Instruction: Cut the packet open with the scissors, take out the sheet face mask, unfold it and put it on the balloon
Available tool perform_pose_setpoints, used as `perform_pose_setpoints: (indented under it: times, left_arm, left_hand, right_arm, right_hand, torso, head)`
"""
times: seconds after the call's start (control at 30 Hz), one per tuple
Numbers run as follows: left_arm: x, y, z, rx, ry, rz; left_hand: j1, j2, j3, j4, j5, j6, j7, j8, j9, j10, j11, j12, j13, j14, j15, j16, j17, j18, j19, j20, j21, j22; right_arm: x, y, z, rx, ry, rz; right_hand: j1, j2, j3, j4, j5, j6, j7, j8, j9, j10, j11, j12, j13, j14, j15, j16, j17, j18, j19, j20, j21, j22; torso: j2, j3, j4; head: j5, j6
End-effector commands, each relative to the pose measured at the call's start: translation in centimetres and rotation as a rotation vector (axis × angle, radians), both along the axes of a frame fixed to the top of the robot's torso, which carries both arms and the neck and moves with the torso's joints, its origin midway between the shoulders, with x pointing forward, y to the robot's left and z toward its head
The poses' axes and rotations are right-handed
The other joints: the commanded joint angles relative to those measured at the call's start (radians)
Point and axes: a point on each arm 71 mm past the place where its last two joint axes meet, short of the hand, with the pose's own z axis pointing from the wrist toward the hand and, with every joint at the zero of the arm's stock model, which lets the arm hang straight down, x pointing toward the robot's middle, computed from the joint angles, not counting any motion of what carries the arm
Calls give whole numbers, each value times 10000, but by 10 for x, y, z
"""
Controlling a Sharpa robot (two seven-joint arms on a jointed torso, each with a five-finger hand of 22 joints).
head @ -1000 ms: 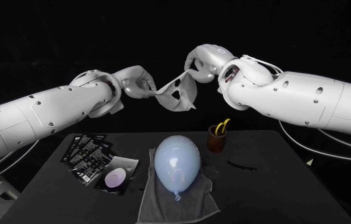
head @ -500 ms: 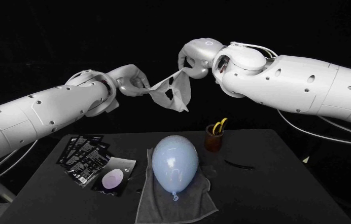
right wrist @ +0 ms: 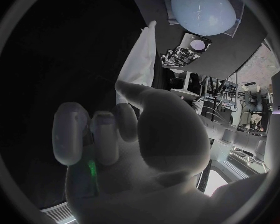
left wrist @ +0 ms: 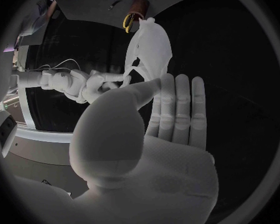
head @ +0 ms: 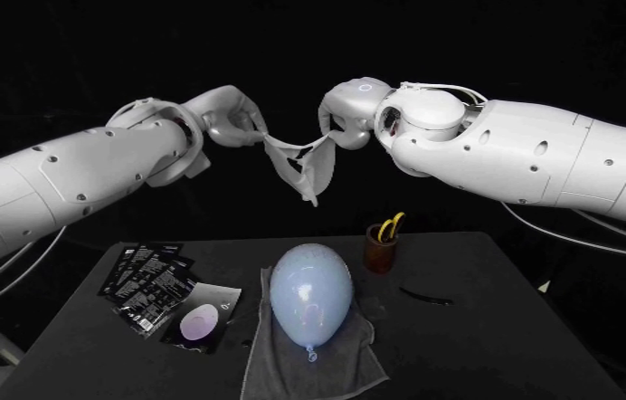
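In the head view, the left hand [head: 232, 127] and right hand [head: 345, 127] were raised well above the black table [head: 522, 346]. Each pinched an upper edge of the sheet face mask [head: 303, 160], which hung partly unfolded between them. Below, the balloon [head: 310, 296] lay on a grey towel [head: 294, 368], with packets [head: 150, 278] to its left and scissors [head: 392, 226] in a brown cup [head: 381, 253] far right of it.

In the left wrist view, the thumb pressed the mask against straight fingers [left wrist: 177, 99].

In the right wrist view, the right hand's thumb and curled fingers [right wrist: 105, 134] gripped the mask's edge.
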Motion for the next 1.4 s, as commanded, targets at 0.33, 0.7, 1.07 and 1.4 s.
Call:
perform_pose_setpoints:
  times: [0.33,0.7,1.07,1.4]
  left_arm:
    - [5,11,38,-59,-589,343]
    - [10,15,38,359,-693,588]
    - [12,11,35,553,-661,545]
    - [11,7,33,339,-605,482]
  left_hand:
    - [-24,82,57,22,31,36,27,72,1167,-107,-14,94,21,-56,-26,70,-9,65,-70,1,88,26]
    - [-27,81,59,21,31,34,26,72,1171,-111,-14,99,24,-59,-26,74,-9,65,-76,3,93,29]
    - [-33,83,65,23,31,31,26,73,1180,-118,-14,112,33,-64,-25,85,-8,65,-89,6,105,37]
    - [-43,95,77,24,31,29,25,81,1202,-123,-15,150,58,-68,-26,114,-2,70,-107,10,134,55]
  right_arm:
    - [7,-16,-6,-309,-334,-751]
    - [7,-25,3,571,-1204,-941]
    - [3,-23,17,1159,-1852,-731]
    - [3,-12,23,1033,-2036,-436]
  right_hand:
    - [49,-21,-6,70,26,86,24,59,305,39,15,62,407,1061,-37,43,2627,-44,427,-16,41,2100]
    - [38,-29,-15,83,26,93,22,66,308,64,15,110,451,1061,-34,43,2627,-59,450,-16,115,2119]
    - [27,-44,-27,97,26,105,18,76,312,80,13,140,478,1061,-34,43,2627,-71,468,-15,174,2135]
    - [18,-58,-37,113,26,111,13,83,314,79,10,131,472,1061,-34,43,2627,-76,476,-15,201,2141]
  torso:
    - [-31,-6,27]
    - [-10,-7,38]
    - [-19,-3,23]
    - [-2,6,32]
  head:
    - [44,-2]
    - [70,73]
    - [89,131]
    - [87,172]
